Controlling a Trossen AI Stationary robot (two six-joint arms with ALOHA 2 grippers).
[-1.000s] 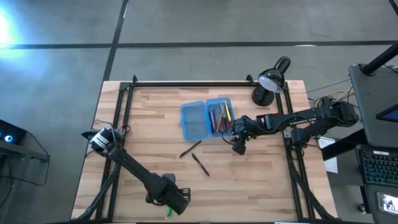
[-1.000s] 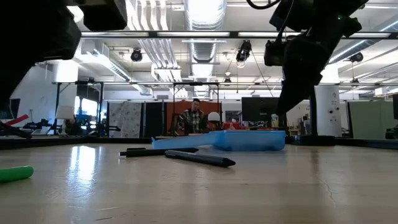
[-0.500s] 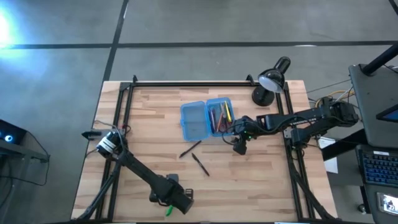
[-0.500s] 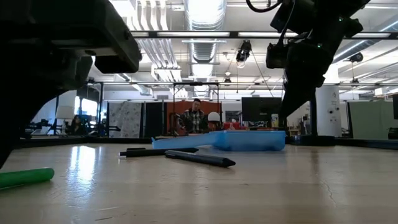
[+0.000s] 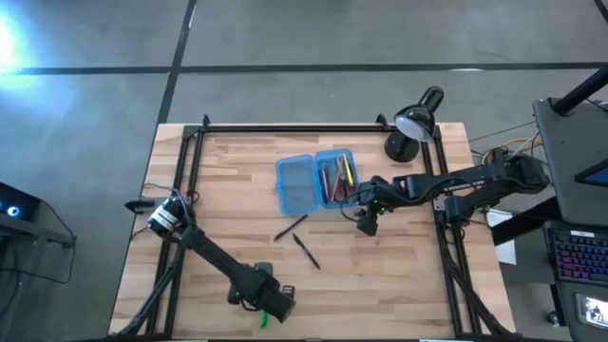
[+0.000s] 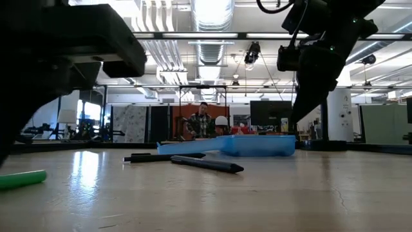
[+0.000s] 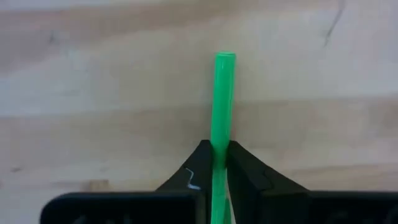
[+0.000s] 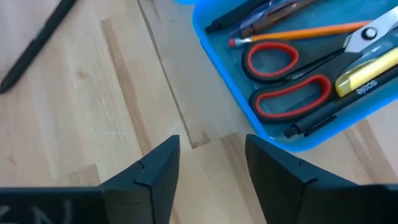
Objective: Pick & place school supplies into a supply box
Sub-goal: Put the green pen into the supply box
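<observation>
Green pen [image 7: 222, 112] pinched in my left gripper [image 7: 215, 163] at the table's near edge — grasp step; next I lift it to the blue box [image 5: 314, 181]. Right gripper [image 8: 208, 163] waits open beside the box.

The black pen beside the yellow highlighter [image 8: 367, 71] reads "sole".

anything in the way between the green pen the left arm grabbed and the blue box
Only partly. The left gripper is shut on the green pen at the table's near edge. Two black pens lie on the wood between it and the supply box; carried above them, nothing visible blocks it.
</observation>
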